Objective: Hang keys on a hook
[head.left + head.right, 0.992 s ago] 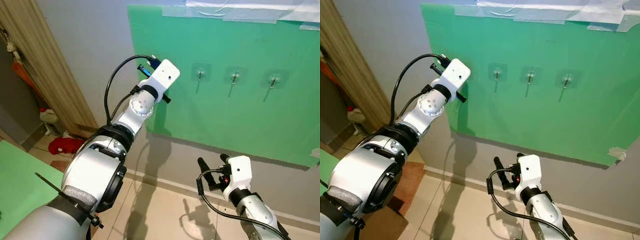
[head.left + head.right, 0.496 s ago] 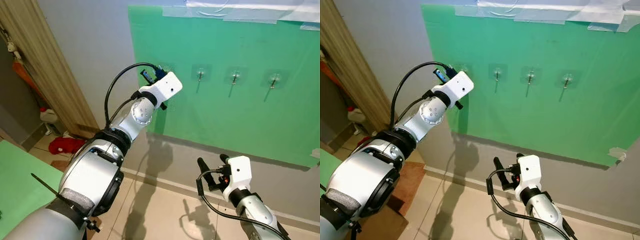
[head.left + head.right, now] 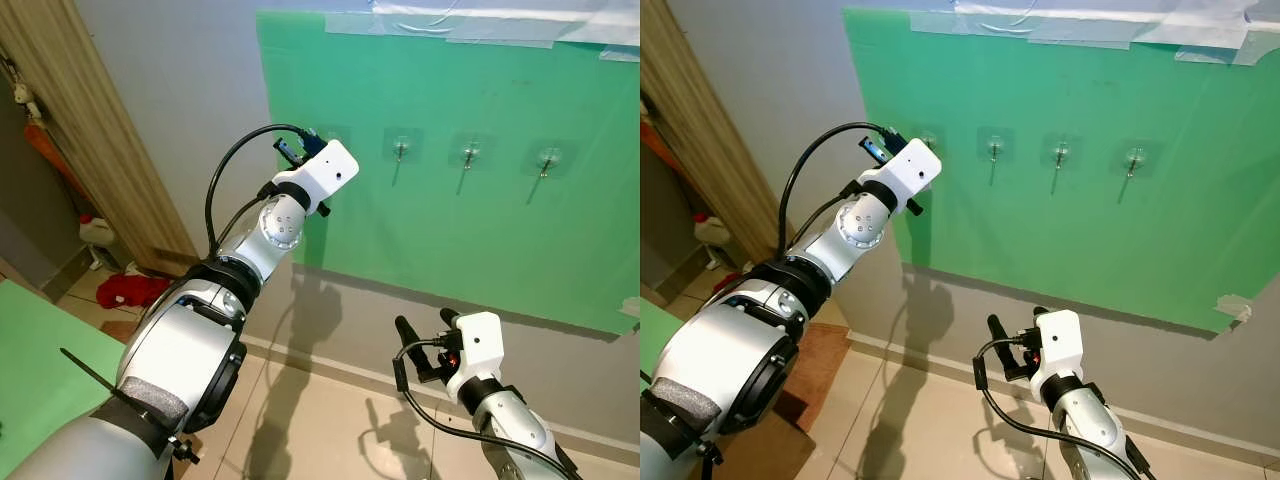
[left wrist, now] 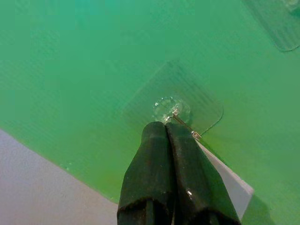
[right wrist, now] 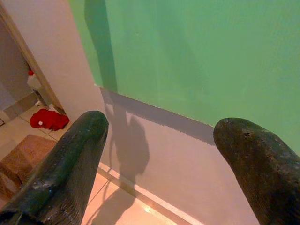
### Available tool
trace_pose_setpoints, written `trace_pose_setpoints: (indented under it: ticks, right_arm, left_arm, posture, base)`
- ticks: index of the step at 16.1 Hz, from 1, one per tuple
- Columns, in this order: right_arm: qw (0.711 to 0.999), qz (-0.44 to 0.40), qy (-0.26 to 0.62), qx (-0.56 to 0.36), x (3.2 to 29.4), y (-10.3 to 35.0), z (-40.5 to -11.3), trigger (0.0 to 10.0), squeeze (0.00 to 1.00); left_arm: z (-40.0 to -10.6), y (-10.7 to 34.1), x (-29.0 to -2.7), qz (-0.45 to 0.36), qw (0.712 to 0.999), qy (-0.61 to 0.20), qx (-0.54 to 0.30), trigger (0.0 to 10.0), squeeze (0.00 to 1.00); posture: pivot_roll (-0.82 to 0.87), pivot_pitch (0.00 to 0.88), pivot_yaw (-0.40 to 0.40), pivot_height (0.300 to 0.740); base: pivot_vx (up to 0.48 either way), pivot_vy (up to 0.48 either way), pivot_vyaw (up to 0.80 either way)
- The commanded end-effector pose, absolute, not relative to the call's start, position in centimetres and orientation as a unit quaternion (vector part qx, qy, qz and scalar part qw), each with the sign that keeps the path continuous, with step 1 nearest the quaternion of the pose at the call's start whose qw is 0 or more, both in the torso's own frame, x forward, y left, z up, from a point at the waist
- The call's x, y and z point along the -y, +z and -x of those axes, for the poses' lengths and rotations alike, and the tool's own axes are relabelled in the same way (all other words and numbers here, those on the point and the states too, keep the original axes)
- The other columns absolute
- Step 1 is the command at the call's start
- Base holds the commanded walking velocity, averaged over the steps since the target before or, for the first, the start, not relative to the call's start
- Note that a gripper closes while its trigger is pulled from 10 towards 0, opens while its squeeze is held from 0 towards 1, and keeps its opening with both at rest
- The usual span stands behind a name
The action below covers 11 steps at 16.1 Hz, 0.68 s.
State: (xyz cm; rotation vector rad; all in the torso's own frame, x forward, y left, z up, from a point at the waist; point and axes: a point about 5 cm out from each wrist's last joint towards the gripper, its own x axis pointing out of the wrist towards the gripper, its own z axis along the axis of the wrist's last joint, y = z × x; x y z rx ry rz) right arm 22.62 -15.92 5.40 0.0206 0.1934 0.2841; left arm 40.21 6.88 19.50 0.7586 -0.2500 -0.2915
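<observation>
Left gripper (image 4: 165, 129) is raised to the leftmost clear adhesive hook (image 4: 169, 110) on the green sheet (image 3: 470, 230), likely to loop the key ring (image 4: 185, 129) over it. Its fingers are pressed together, pinching the thin wire ring, tips touching the hook. Right gripper (image 5: 157, 154) hangs low and spread, holding nothing.

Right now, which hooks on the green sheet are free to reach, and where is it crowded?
The three hooks right of the left gripper hang bare. It is crowded at the leftmost hook, where that gripper's shut fingers press close. The right gripper hangs low.
</observation>
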Motion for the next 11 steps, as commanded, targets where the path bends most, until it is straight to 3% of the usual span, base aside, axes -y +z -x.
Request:
trace_pose_setpoints:
  ticks: [1, 4, 11]
  right_arm:
    - [0.984, -0.014, 0.143, -0.103, 15.91, 5.24, -22.47, 10.0, 0.00]
    - [0.984, -0.014, 0.145, -0.105, 15.88, 5.22, -22.43, 10.0, 0.00]
    - [0.983, -0.014, 0.146, -0.107, 15.92, 5.22, -22.37, 10.0, 0.00]
  left_arm:
    - [-40.28, 19.59, -7.19, -0.358, 0.916, -0.136, 0.118, 10.0, 0.36]
    - [-40.31, 19.65, -7.46, -0.362, 0.915, -0.127, 0.123, 10.0, 0.35]
    - [-40.21, 19.71, -7.57, -0.439, 0.878, -0.106, 0.156, 10.0, 0.34]
  posture:
    - [-0.17, 0.000, 0.103, 0.722]
    - [-0.17, 0.000, 0.100, 0.722]
    - [-0.17, 0.000, 0.098, 0.722]
  base:
    - [0.000, 0.000, 0.00]
    - [0.000, 0.000, 0.00]
    - [0.000, 0.000, 0.00]
